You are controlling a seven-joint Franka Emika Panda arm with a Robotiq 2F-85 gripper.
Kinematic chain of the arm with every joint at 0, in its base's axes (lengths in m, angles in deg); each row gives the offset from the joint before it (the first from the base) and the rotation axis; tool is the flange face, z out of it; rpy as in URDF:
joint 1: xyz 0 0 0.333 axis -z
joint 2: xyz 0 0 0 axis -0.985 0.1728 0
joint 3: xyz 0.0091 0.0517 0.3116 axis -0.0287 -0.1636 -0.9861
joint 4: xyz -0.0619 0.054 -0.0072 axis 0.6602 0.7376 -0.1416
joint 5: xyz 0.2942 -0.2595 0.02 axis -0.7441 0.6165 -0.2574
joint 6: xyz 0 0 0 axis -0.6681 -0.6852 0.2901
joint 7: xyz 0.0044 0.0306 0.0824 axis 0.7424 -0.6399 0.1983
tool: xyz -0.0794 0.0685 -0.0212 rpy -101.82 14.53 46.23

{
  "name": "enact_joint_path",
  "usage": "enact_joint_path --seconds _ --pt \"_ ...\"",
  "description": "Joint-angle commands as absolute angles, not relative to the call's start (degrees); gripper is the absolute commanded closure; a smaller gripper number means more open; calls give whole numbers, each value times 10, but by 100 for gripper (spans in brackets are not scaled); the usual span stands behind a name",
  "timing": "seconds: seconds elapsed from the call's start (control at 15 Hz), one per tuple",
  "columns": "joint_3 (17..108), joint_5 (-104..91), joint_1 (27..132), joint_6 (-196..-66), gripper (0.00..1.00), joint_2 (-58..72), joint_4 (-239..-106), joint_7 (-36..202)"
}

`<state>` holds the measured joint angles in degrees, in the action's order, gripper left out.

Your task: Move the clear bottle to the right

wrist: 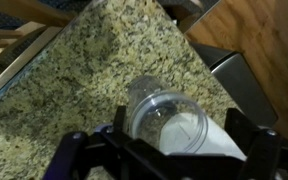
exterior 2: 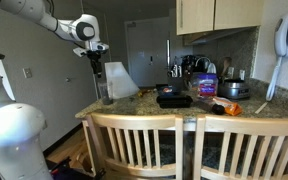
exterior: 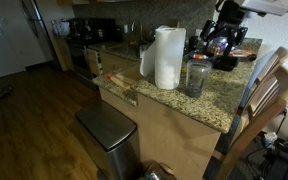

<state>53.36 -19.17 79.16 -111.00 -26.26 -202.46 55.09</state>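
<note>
The clear bottle (exterior: 196, 76) stands upright on the granite counter, right beside the tall white paper-towel roll (exterior: 167, 57). It also shows in an exterior view (exterior 2: 104, 88) at the counter's near corner. My gripper (exterior 2: 96, 52) hangs above the bottle, apart from it, and also shows in an exterior view (exterior: 223, 33). In the wrist view I look down on the bottle's round top (wrist: 162, 112), with the gripper (wrist: 179, 138) open, a finger on either side above it and nothing held.
The counter edge (wrist: 189, 45) drops to a metal trash can (exterior: 108, 128). A blue-topped container (exterior 2: 206, 85), a black tray (exterior 2: 174, 99) and small items sit farther along the counter. Wooden chairs (exterior 2: 144, 145) stand at its side.
</note>
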Motion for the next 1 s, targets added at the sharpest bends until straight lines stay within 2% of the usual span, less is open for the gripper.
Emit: enact_joint_path --seconds 0.0,0.47,0.67,0.73,0.93 --pt "533 -177 801 -1136 0 -253 -2024 531" --pt "532 -170 801 -1141 0 -240 -2017 528" --pt "522 -112 819 -1213 0 -217 -2034 443" --pt "531 -135 804 -1178 0 -233 -2026 476" --pt "533 -119 806 -1202 0 -215 -2029 452"
